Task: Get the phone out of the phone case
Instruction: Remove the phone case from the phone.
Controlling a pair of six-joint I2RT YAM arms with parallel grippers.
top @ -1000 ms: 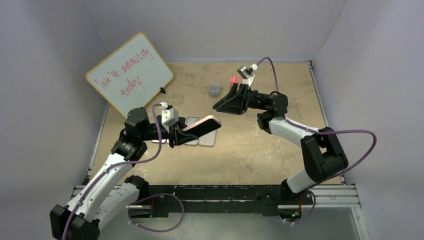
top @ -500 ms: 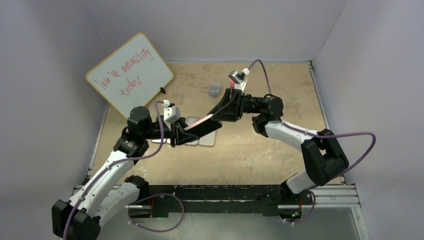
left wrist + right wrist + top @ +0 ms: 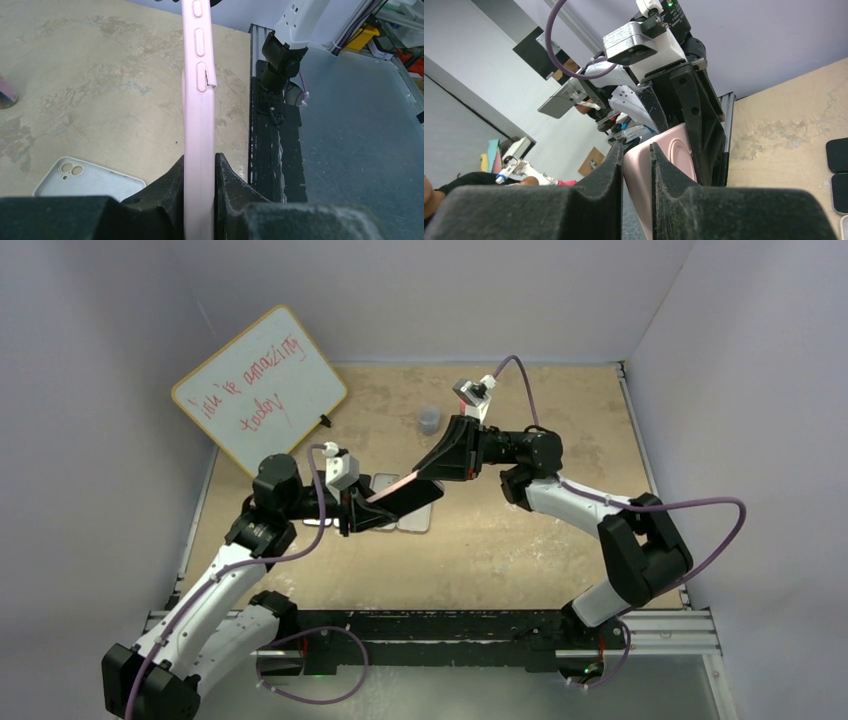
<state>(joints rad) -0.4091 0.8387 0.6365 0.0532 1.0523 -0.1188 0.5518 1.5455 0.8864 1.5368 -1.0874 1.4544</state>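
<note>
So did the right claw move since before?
Yes. The right gripper moved toward the arm bases, away from the grey cup, and now clamps the far end of the pink phone case.

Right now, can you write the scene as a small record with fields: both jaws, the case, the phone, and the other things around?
left jaws: shut on one end of the pink case
right jaws: shut on its opposite end
case position: held tilted above the table, between both arms
phone: dark face shows, not yet out of the case
also there: grey case, whiteboard, small grey cup
</note>
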